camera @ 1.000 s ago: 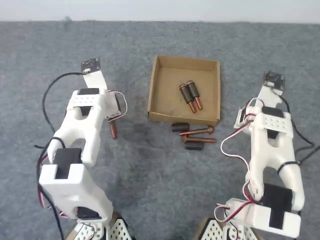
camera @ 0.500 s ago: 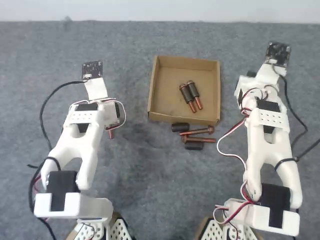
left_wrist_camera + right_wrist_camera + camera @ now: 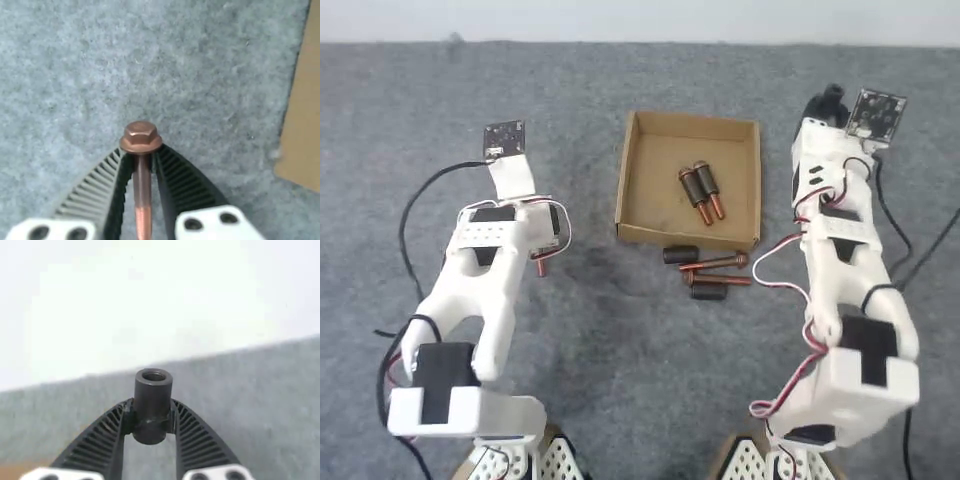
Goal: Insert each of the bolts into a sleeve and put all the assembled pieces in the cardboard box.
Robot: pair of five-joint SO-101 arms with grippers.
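My left gripper (image 3: 141,155) is shut on a copper bolt (image 3: 141,165), whose hex head pokes out past the fingertips above the grey carpet. In the high view that bolt (image 3: 541,264) peeks out beside the left arm, left of the cardboard box (image 3: 640,185). My right gripper (image 3: 152,412) is shut on a dark sleeve (image 3: 152,400), its open bore facing the camera. In the high view the sleeve (image 3: 831,97) sticks up at the right arm's far end, right of the box. Two assembled pieces (image 3: 701,193) lie in the box. Two loose bolts (image 3: 715,264) and two sleeves (image 3: 708,292) lie just in front of it.
The grey carpet (image 3: 640,370) covers the table. A pale wall runs behind its far edge. Cables trail from both arms along the outer sides. A brown edge of the box (image 3: 300,110) shows in the left wrist view.
The right arm has stretched away towards the far edge and tipped its gripper up with the sleeve. The left arm shifted early on with the bolt, then held still.
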